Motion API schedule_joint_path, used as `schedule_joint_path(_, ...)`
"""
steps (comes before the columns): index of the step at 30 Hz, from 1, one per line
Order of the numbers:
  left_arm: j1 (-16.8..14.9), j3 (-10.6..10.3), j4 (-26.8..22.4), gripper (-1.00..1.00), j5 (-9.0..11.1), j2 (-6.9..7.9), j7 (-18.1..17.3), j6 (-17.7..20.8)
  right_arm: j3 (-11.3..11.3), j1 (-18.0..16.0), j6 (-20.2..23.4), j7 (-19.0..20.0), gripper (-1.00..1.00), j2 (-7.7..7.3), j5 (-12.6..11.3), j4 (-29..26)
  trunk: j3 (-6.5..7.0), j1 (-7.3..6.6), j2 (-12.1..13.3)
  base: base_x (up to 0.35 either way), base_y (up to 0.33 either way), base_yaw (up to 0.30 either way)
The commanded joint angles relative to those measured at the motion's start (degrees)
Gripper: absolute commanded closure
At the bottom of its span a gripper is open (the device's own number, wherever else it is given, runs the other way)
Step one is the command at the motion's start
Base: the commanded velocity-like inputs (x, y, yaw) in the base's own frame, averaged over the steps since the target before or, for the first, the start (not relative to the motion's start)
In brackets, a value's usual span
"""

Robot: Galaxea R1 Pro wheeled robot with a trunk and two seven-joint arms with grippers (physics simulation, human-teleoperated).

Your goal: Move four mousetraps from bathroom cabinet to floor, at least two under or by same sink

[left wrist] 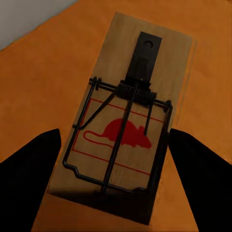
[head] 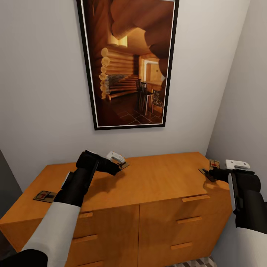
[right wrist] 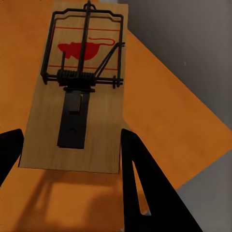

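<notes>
Four flat tan wooden mousetraps are seen on the orange-brown wooden cabinet (head: 155, 181): one (head: 45, 196) untouched at its left end, one (left wrist: 126, 130) straddled by the open left gripper (head: 119, 163), one (right wrist: 79, 92) straddled by the open right gripper (head: 209, 172), one more near that gripper.

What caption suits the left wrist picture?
Two dark fingers flank a mousetrap lying on the orange cabinet top.

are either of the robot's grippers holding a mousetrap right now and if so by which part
Each gripper straddles a flat tan wooden mousetrap across its long side edges: left gripper on one, right gripper on another. Whether either is clamped cannot be told.
</notes>
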Motion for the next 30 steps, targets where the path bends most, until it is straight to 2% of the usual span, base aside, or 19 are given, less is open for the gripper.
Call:
schedule_joint_path(1, 0.0, 1.7, -0.2, 1.0, -1.2, -0.03, -0.5, 0.3, 0.0, -0.1, 0.2, 0.5, 1.0, 0.02, 0.5, -0.1, -0.07, 0.0, 0.0, 0.0, 0.0, 0.0)
schedule_joint_path(4, 0.0, 5.0, -0.3, 1.0, -3.1, -0.03, -0.4, 0.3, 0.1, -0.1, 0.2, 0.5, 1.0, 0.05, 0.4, -0.2, -0.07, 0.0, 0.0, 0.0, 0.0, 0.0)
schedule_joint_path(5, 0.0, 6.9, -0.3, 1.0, -4.2, -0.03, -0.4, 0.3, 0.1, 0.0, 0.2, 0.5, 1.0, 0.05, 0.3, -0.2, -0.07, 0.0, 0.0, 0.0, 0.0, 0.0)
schedule_joint_path(7, 0.0, 9.2, -0.4, 1.0, -5.4, -0.03, -0.3, 0.3, 0.2, 0.0, 0.2, 0.5, 1.0, 0.08, 0.2, -0.3, -0.07, 0.0, 0.0, 0.0, 0.0, 0.0)
schedule_joint_path(8, 0.0, 12.1, -0.4, 1.0, -6.8, -0.02, -0.3, 0.3, 0.2, 0.0, 0.2, 0.5, 1.0, 0.14, 0.2, -0.3, -0.07, 0.0, 0.0, 0.0, 0.0, 0.0)
schedule_joint_path(9, 0.0, 13.8, -0.4, 1.0, -7.5, -0.02, -0.3, 0.3, 0.2, 0.0, 0.2, 0.5, 1.0, 0.16, 0.1, -0.3, -0.07, 0.0, 0.0, 0.0, 0.0, 0.0)
schedule_joint_path(10, 0.0, 17.3, -0.5, 1.0, -9.1, 0.01, -0.3, 0.3, 0.3, 0.0, 0.2, 0.5, 1.0, 0.21, 0.1, -0.3, -0.07, 0.0, 0.0, 0.0, 0.0, 0.0)
schedule_joint_path(11, 0.0, 19.2, -0.6, 1.0, -9.8, 0.02, -0.3, 0.3, 0.3, 0.0, 0.2, 0.6, 1.0, 0.25, 0.0, -0.4, -0.07, 0.0, 0.0, 0.0, 0.0, 0.0)
schedule_joint_path(12, 0.0, 22.6, -1.0, 1.0, -11.3, 0.03, -0.3, 0.3, 0.3, 0.0, 0.2, 0.6, 1.0, 0.31, -0.1, -0.4, -0.07, 0.0, 0.0, 0.0, 0.0, 0.0)
schedule_joint_path(14, 0.0, 25.5, -1.7, 1.0, -12.7, 0.06, -0.4, 0.3, 0.5, -0.1, 0.2, 0.6, 1.0, 0.45, -0.2, -0.4, -0.07, 0.0, 0.0, 0.0, 0.0, 0.0)
schedule_joint_path(15, 0.0, 27.5, -2.7, 1.0, -14.1, 0.09, -0.4, 0.3, 1.1, -0.1, 0.2, 0.7, 1.0, 0.58, -0.2, -0.4, -0.07, 0.0, 0.0, 0.0, 0.0, 0.0)
schedule_joint_path(17, 0.0, 29.3, -4.2, 1.0, -16.0, 0.12, -0.6, 0.3, 2.9, -0.1, 0.2, 0.8, 1.0, 0.85, -0.3, -0.4, -0.07, 0.0, 0.0, 0.0, 0.0, 0.0)
schedule_joint_path(19, 0.0, 29.9, -5.2, 1.0, -17.1, 0.13, -0.6, 0.3, 4.6, -0.1, 0.2, 0.9, 1.0, 0.98, -0.3, -0.5, -0.07, 0.0, 0.0, 0.0, 0.0, 0.0)
schedule_joint_path(20, 0.0, 30.3, -6.1, 1.0, -18.2, 0.13, -0.7, 0.3, 6.5, -0.1, 0.2, 0.9, 1.0, 1.09, -0.3, -0.9, -0.07, 0.0, 0.0, 0.0, 0.0, 0.0)
schedule_joint_path(24, 0.0, 30.9, -8.0, 1.0, -20.1, 0.1, -0.8, 0.3, 11.7, 0.0, 0.2, 0.8, 1.0, 1.42, -0.5, -3.2, -0.07, 0.0, 0.0, 0.0, 0.0, 0.0)
schedule_joint_path(25, 0.0, 30.9, -8.2, 1.0, -20.3, 0.09, -0.8, 0.3, 12.4, 0.0, 0.2, 0.8, 1.0, 1.7, -0.5, -3.5, -0.07, 0.0, 0.0, 0.0, 0.0, 0.0)
schedule_joint_path(28, 0.0, 30.9, -8.6, 1.0, -20.6, 0.09, -0.9, 0.3, 14.3, 0.1, 0.2, 0.6, 1.0, 4.91, -0.5, -4.0, -0.07, 0.0, 0.0, 0.0, 0.0, 0.0)
schedule_joint_path(29, 0.0, 30.9, -8.8, 1.0, -20.7, 0.09, -0.9, 0.3, 14.9, 0.1, 0.2, 0.5, 1.0, 7.22, -0.3, -4.2, -0.07, 0.0, 0.0, 0.0, 0.0, 0.0)
schedule_joint_path(30, 0.0, 30.9, -9.0, 1.0, -20.8, 0.09, -0.9, 0.3, 15.1, 0.1, 0.2, 0.3, 1.0, 8.37, -0.2, -4.3, -0.07, 0.0, 0.0, -0.021, 0.0, 0.0)
